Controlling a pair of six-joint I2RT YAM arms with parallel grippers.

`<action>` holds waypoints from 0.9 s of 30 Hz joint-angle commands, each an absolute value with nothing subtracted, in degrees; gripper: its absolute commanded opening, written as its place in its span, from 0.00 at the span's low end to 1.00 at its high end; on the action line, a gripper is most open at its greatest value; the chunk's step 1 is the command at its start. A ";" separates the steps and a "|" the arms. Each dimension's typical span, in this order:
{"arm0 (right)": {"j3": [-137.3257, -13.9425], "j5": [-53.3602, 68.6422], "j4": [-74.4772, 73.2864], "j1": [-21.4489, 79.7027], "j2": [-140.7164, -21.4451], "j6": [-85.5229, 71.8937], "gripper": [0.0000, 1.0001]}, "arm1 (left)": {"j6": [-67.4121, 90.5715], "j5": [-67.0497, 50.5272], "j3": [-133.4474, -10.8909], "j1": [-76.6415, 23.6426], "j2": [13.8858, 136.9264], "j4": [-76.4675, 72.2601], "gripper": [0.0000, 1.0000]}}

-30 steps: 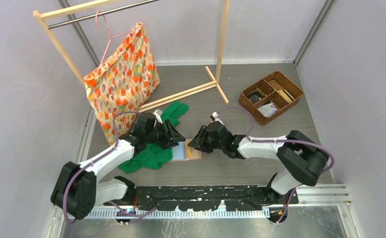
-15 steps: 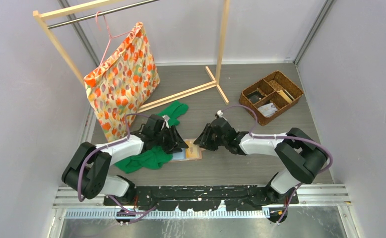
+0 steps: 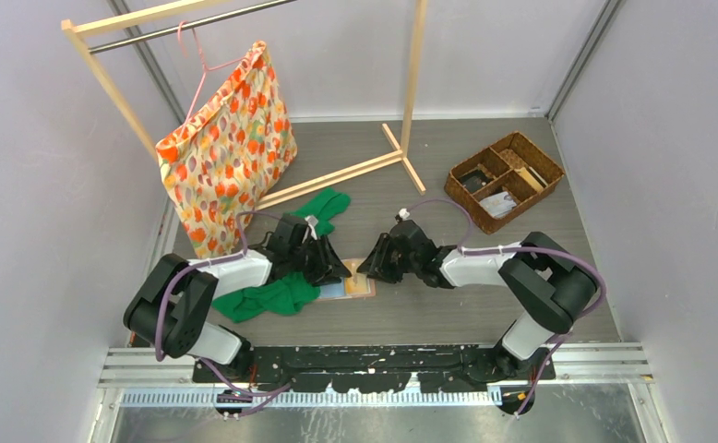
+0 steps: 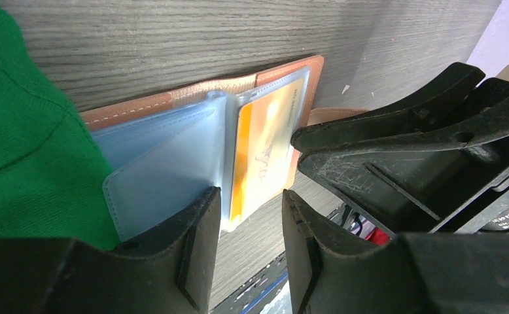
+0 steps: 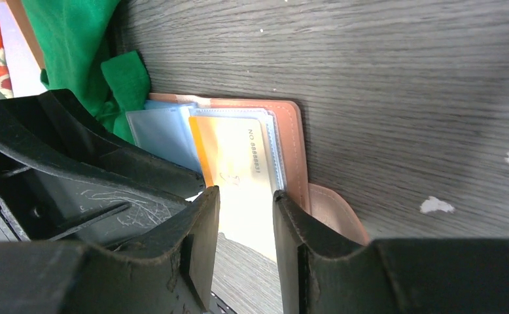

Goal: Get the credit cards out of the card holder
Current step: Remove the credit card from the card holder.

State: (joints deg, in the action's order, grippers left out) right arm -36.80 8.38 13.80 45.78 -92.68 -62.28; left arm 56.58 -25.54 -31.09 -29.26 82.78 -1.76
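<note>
The salmon-pink card holder (image 3: 353,282) lies open on the table between the two grippers, its pale blue sleeves (image 4: 160,167) fanned out. An orange-yellow credit card (image 4: 265,140) (image 5: 233,160) sits in the top clear sleeve, and the snap tab (image 5: 333,216) sticks out at one side. My left gripper (image 3: 340,270) (image 4: 248,199) stands open just over the holder's edge, one finger by the blue sleeve. My right gripper (image 3: 368,269) (image 5: 245,195) faces it, open, with its tips over the card's end. Neither gripper holds anything.
Green cloth (image 3: 277,295) lies under the left gripper and against the holder. A patterned bag (image 3: 226,152) hangs from a wooden rack (image 3: 341,177) at the back left. A brown wicker basket (image 3: 505,180) stands at the back right.
The left arm has folded in and its gripper has moved down toward the holder, jaws narrowing. The right gripper has shifted a little lower, jaws barely narrower.
</note>
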 commanded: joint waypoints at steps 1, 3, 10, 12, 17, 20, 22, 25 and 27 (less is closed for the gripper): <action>-36.58 8.58 15.27 46.05 -95.04 -61.75 0.41 | 54.71 -24.69 -30.36 -29.53 82.09 -2.30 0.41; -36.43 8.70 15.73 46.34 -95.66 -62.02 0.41 | 54.29 -24.32 -30.22 -29.52 81.80 -1.60 0.41; -36.12 8.62 17.66 47.38 -97.07 -63.43 0.41 | 54.20 -23.71 -28.84 -29.52 81.45 -2.02 0.31; -36.03 8.70 18.15 47.47 -97.28 -63.73 0.41 | 54.31 -23.64 -28.74 -29.50 81.17 -2.11 0.27; -35.94 8.70 18.19 47.57 -97.74 -63.89 0.41 | 54.27 -23.24 -28.39 -29.52 80.42 -2.26 0.16; -35.70 8.66 18.34 47.64 -97.82 -63.98 0.41 | 54.31 -23.07 -28.13 -29.46 80.54 -2.58 0.09; -35.67 8.69 18.41 47.64 -97.90 -64.05 0.41 | 54.32 -22.97 -27.99 -29.44 80.88 -2.86 0.03; -35.39 8.41 18.36 47.63 -97.91 -63.98 0.40 | 54.15 -22.72 -27.78 -29.40 81.16 -2.95 0.00; -34.96 7.99 18.37 47.62 -97.76 -64.13 0.40 | 53.91 -22.01 -27.47 -29.08 80.55 -2.03 0.01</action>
